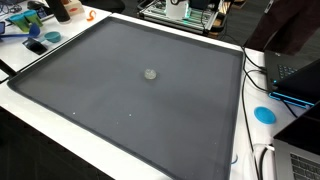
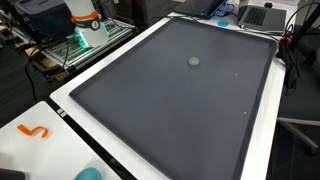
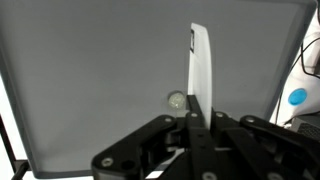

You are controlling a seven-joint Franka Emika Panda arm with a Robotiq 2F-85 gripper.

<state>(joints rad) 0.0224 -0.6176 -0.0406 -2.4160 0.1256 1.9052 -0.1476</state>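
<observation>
Grey mat (image 1: 90, 100) fills the wrist view; the gripper (image 3: 193, 125) has its fingers narrow, pinching a white strip (image 3: 201, 70) that points to twelve o'clock. A small ball (image 3: 177, 99) lies just beside the strip at nine o'clock (near the mat's middle in both exterior views).

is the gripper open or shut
Shut: in the wrist view the gripper has its fingers closed on a thin white strip, which sticks out past them with no gap showing beside it.

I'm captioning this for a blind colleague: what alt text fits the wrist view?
The black gripper, at the bottom edge, has its jaws closed on a white strip that points up over a dark grey mat. A small pale ball lies beside the strip.
</observation>
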